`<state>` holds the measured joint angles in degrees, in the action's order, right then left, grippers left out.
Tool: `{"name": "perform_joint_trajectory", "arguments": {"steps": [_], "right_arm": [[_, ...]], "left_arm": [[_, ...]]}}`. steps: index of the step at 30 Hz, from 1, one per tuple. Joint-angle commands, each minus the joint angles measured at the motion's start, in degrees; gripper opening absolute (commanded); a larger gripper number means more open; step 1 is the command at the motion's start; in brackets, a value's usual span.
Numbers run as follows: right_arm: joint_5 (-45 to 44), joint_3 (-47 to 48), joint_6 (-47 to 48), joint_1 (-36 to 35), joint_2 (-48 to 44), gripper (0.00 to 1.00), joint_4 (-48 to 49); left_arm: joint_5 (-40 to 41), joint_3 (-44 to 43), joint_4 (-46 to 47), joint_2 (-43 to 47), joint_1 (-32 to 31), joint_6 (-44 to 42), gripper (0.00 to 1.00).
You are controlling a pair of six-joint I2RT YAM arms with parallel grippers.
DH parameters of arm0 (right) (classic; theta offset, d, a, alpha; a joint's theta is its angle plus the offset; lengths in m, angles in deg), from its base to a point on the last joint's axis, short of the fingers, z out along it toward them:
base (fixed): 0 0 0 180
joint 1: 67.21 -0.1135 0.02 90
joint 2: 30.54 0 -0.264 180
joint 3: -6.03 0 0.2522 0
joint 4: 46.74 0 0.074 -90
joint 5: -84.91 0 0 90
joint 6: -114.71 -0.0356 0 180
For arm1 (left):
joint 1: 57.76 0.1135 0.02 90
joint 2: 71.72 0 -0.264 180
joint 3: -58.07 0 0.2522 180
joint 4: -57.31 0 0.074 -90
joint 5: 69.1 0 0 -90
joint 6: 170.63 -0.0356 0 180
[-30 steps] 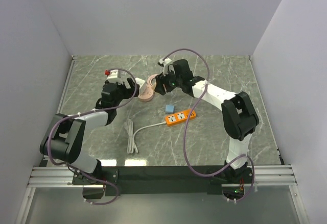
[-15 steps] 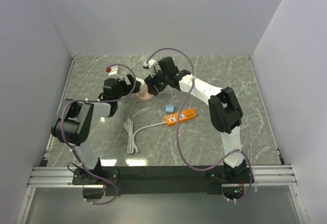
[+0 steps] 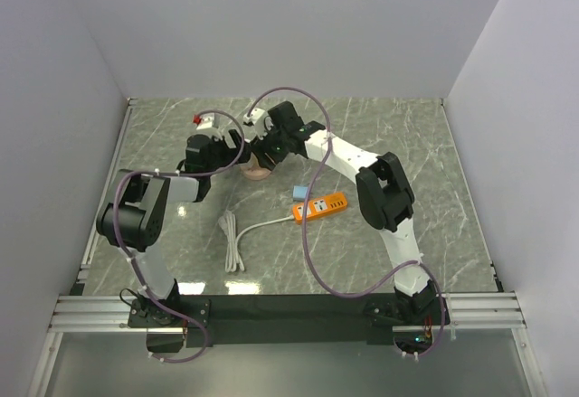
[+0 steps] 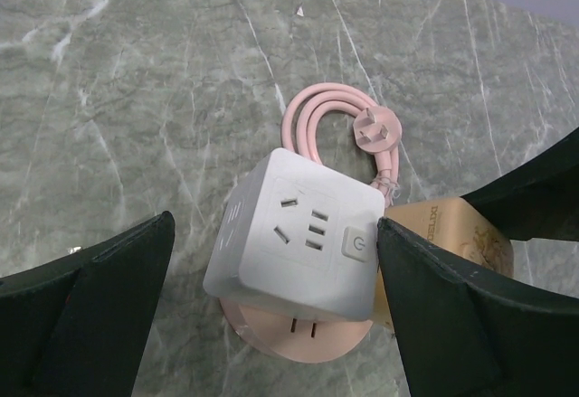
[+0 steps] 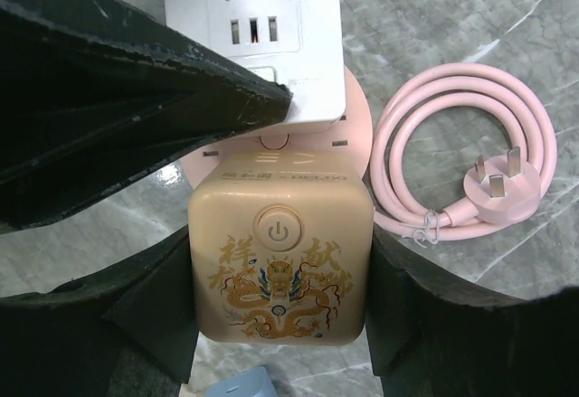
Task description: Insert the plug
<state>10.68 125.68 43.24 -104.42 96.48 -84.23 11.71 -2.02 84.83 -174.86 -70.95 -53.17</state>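
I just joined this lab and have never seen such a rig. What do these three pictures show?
A left arm and a right arm, both robots, are bolted to the near edge of a table. The wide picture looks down from above and behind them. The other two come from a camera on each wrist, so the black shapes at the bottom corners are that arm's own fingers. The left gripper stands open around a white socket cube on a pink base. The right gripper clamps a beige cube with a dragon print beside it. A coiled pink cord with its plug lies loose nearby. Nearer the arms lie an orange power strip with a white cable and a small blue block.
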Motion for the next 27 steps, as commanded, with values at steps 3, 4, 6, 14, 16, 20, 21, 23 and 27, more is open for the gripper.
{"name": "perform_joint_trajectory", "arguments": {"steps": [3, 4, 6, 14, 16, 20, 21, 23, 27], "right_arm": [[0.7, 2.5, 1.2, -0.1, 1.4, 0.00, -0.6], [1.8, 1.6, 1.5, -0.1, 1.3, 0.00, -0.4], [2.9, 0.4, 2.0, -0.1, 0.8, 0.00, 0.4], [7.5, -3.0, 3.6, 0.3, -1.0, 0.00, 0.9], [7.0, -2.1, 4.1, 0.3, -0.4, 0.00, -0.8], [5.9, -2.9, 4.2, 0.2, -0.5, 0.00, -1.3], [5.5, -3.1, 3.9, 0.2, -0.8, 0.00, -1.3], [4.0, -4.2, 3.5, 0.3, -1.2, 0.00, -0.6], [1.6, -5.1, 3.1, 0.3, -2.1, 0.00, -0.3]], "left_arm": [[-2.3, -3.1, 0.1, -1.3, 0.2, -1.9, 0.99], [-2.4, -3.5, -0.2, -1.5, 0.2, -2.1, 0.99], [-2.5, -3.9, -0.7, -2.1, 0.4, -2.2, 0.99], [-3.6, -5.4, -2.3, -3.3, 1.1, -3.1, 0.99], [-3.9, -5.9, -3.1, -3.3, 1.1, -3.4, 0.99], [-4.3, -6.2, -3.9, -3.3, 1.1, -3.8, 1.00], [-4.4, -6.5, -4.1, -3.4, 1.1, -3.9, 0.99], [-4.6, -6.8, -4.8, -3.7, 1.1, -4.1, 0.99], [-5.5, -8.1, -5.9, -4.4, 1.1, -4.3, 1.00]]}}
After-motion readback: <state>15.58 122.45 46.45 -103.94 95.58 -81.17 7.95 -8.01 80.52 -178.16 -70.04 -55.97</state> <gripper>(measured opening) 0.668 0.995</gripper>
